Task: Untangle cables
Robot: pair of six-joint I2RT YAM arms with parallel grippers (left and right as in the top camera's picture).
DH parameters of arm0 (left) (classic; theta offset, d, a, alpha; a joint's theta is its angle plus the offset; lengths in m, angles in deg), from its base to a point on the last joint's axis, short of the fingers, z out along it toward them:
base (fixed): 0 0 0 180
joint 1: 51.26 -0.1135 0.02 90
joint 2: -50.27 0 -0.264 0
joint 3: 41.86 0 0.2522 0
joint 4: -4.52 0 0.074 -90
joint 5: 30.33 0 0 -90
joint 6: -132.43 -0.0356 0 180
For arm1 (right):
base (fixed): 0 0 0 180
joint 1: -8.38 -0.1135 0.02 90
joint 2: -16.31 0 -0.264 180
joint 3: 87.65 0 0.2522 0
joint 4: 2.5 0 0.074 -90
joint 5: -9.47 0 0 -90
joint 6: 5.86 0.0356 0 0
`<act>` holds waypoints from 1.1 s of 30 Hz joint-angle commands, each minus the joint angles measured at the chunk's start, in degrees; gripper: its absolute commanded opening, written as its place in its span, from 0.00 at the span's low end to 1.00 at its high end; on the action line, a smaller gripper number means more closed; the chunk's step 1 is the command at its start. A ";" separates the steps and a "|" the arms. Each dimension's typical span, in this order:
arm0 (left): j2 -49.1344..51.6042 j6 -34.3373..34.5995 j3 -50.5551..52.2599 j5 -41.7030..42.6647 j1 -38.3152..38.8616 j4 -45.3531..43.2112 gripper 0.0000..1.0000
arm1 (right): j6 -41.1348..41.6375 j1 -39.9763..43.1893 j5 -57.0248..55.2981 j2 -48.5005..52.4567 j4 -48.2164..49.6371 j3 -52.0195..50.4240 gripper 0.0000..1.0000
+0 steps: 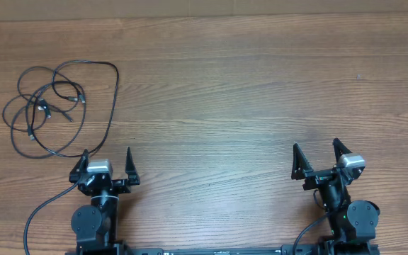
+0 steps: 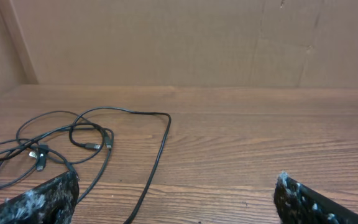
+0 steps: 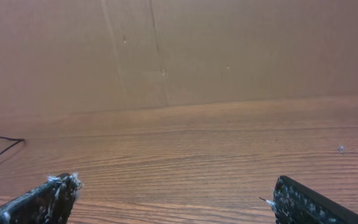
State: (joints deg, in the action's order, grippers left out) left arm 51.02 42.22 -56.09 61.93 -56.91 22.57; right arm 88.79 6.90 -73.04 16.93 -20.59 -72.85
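Note:
The cables (image 1: 52, 106) lie as a loose tangle of thin black cords with small plug ends on the wooden table, at the far left. One long strand (image 2: 158, 155) leaves the tangle and runs along the table toward my left gripper (image 1: 106, 152), passing between its fingers nearer the left finger (image 2: 48, 196). That gripper (image 2: 178, 180) is open and holds nothing. My right gripper (image 1: 316, 144) stands open at the near right, far from the tangle, with only bare wood between its fingertips (image 3: 174, 183). In the right wrist view, a bend of cable (image 3: 17, 140) shows at the left edge.
A brown cardboard wall (image 2: 185, 37) closes off the table's far edge. A thicker black arm cable (image 1: 41, 209) curves off the left gripper's wrist toward the near edge. Bare wooden table (image 1: 225, 92) lies between and beyond the two arms.

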 commanded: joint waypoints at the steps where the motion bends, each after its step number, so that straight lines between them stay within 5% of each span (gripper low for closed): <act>1: -0.50 -1.09 0.20 -0.76 -0.33 0.11 1.00 | -0.04 0.22 0.07 -0.46 0.22 -0.59 1.00; 33: -0.48 -1.11 0.20 -0.76 -0.33 0.11 0.99 | -0.04 0.22 0.07 -0.46 0.22 -0.59 1.00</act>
State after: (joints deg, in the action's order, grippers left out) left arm 51.02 42.20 -56.09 61.93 -56.91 22.57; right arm 88.83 6.88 -73.04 16.93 -20.53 -72.85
